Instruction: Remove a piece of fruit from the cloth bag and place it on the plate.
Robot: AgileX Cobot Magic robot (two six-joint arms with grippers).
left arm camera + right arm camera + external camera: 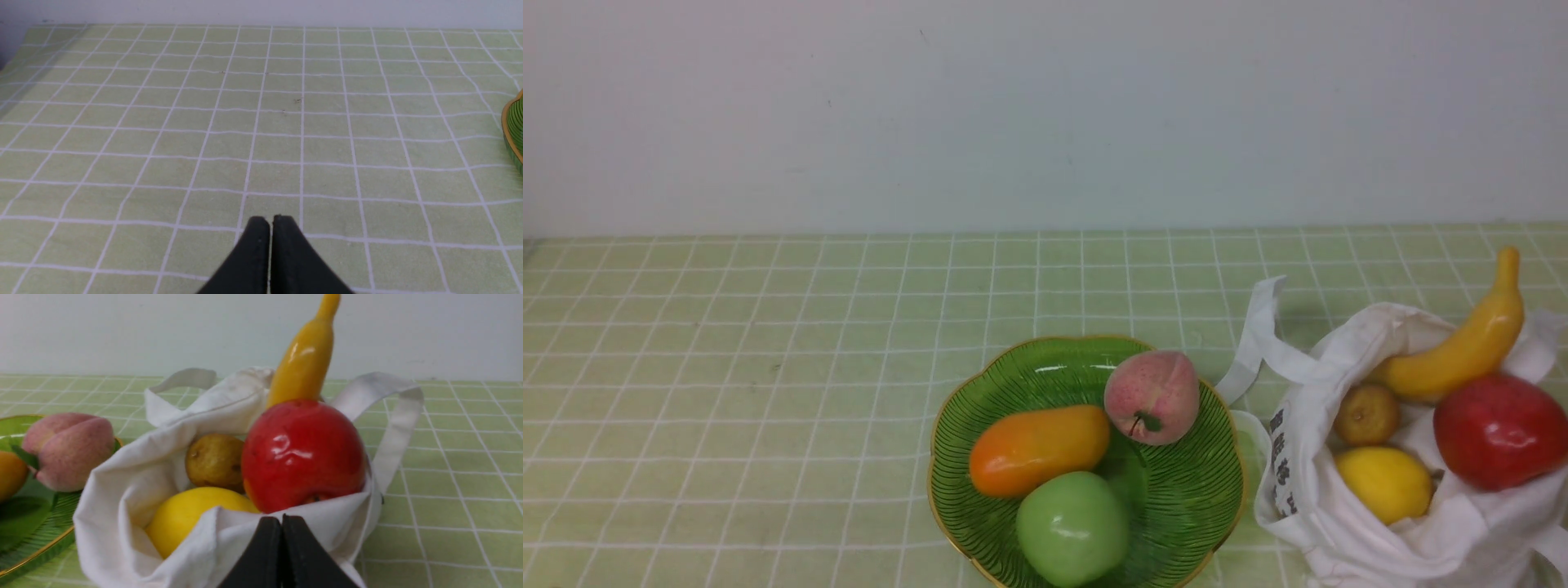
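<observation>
Showing left end effector point(271, 222) clenched and bare, right end effector point(282, 522) clenched, likewise holding nothing

A camera between the robot's two arms looks forward and down across the checked cloth point(768, 367) to the wall point(1045, 114), the left wrist's faces its far edge, and the right wrist's peers closely into the bag point(163, 433), both sharing the plate's rim point(935, 482) with the front view.
</observation>
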